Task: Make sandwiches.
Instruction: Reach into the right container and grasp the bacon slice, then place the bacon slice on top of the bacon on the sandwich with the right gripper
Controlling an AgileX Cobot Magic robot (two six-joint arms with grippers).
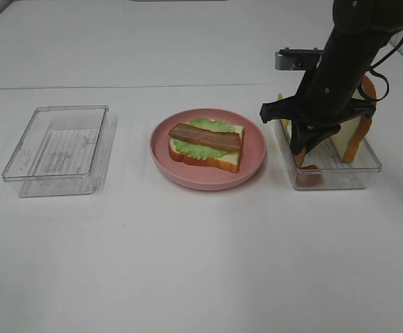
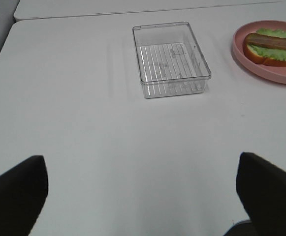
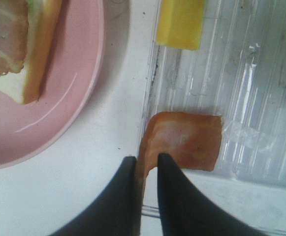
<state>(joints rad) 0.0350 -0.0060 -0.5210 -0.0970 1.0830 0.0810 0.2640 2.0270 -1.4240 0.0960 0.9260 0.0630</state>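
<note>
On the pink plate (image 1: 208, 182) lies a white bread slice (image 1: 225, 161) with orange-brown crust, with green lettuce (image 1: 204, 128) and a brown bacon strip (image 1: 205, 138) on top. The stack also shows in the right wrist view (image 3: 32, 54). My right gripper (image 3: 145, 162) reaches down into the right clear tray (image 1: 340, 179) and is shut on the edge of a flat orange-brown slice (image 3: 187, 142) at the tray's near-left wall. Yellow cheese (image 3: 180, 22) lies in the same tray. A second bread slice (image 1: 345, 135) leans upright there. My left gripper (image 2: 140, 164) is open and empty above bare table.
An empty clear tray (image 1: 55, 149) stands left of the plate and shows in the left wrist view (image 2: 171, 59). The plate (image 2: 261, 69) is at that view's far right. The right arm (image 1: 343, 62) hides part of the right tray.
</note>
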